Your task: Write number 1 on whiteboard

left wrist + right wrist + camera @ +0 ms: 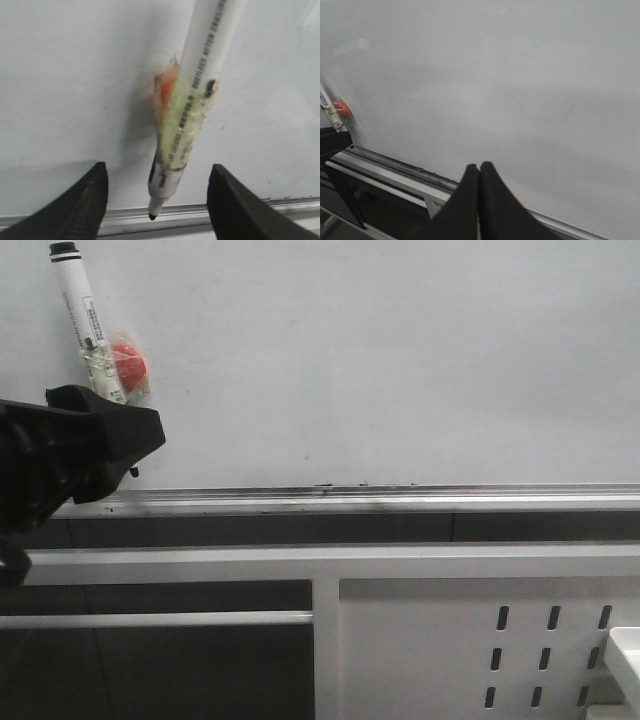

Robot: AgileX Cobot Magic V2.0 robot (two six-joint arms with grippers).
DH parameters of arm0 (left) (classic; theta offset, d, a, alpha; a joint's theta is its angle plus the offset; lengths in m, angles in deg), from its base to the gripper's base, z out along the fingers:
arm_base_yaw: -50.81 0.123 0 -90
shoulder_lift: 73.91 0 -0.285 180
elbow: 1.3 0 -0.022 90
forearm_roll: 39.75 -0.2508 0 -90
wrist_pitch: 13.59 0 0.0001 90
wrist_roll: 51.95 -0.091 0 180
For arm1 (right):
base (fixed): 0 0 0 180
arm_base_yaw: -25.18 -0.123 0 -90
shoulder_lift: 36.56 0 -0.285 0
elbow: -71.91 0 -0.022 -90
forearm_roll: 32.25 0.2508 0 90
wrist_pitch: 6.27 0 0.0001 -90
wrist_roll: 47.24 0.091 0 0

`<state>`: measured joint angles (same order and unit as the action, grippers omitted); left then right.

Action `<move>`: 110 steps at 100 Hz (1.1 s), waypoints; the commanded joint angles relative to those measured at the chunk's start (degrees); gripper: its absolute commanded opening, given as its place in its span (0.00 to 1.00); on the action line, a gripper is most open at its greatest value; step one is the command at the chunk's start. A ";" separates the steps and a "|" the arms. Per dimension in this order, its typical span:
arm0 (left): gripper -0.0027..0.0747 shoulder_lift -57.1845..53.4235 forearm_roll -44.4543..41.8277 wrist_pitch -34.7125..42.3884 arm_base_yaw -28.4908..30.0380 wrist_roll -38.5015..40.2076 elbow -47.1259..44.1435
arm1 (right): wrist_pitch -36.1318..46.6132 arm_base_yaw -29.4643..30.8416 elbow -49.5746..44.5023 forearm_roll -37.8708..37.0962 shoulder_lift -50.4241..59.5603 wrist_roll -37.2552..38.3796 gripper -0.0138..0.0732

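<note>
The whiteboard fills the front view, and no dark stroke of a number 1 shows on it. A white marker pen with a black cap hangs tilted at the board's upper left, taped to a red magnet. In the left wrist view the pen points down with its dark nib just above the ledge. My left gripper is open, with its jaws on either side of the pen's lower end and not touching it. It is the black mass at the front view's left. My right gripper is shut and empty, facing the bare board.
A silver ledge with small dark specks runs along the board's lower edge. Below it are a white frame beam and a white perforated metal panel. A white object sits at the lower right corner.
</note>
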<state>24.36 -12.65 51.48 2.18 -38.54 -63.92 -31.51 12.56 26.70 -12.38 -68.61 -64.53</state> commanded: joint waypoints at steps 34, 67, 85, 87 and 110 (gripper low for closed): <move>0.55 -1.09 1.07 12.99 -0.39 0.56 2.61 | 4.66 0.02 1.98 0.62 -0.56 -0.63 0.08; 0.01 -1.09 2.53 12.87 -0.39 0.47 2.61 | 4.66 0.02 1.98 0.62 -0.56 -0.63 0.08; 0.01 -1.09 -6.09 12.64 -0.39 -1.27 1.99 | 2.95 0.02 1.98 0.62 -0.56 -0.63 0.08; 0.01 -1.09 -8.05 12.64 -0.39 -1.91 1.84 | 2.05 0.02 2.11 0.62 -0.56 -0.76 0.08; 0.01 -1.21 -29.16 4.62 -0.39 -7.62 2.54 | -6.05 -8.78 5.91 6.63 -1.44 -16.15 0.08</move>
<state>24.49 -35.04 51.58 2.18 -45.01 -62.93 -39.82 7.43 29.46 -9.60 -68.67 -75.24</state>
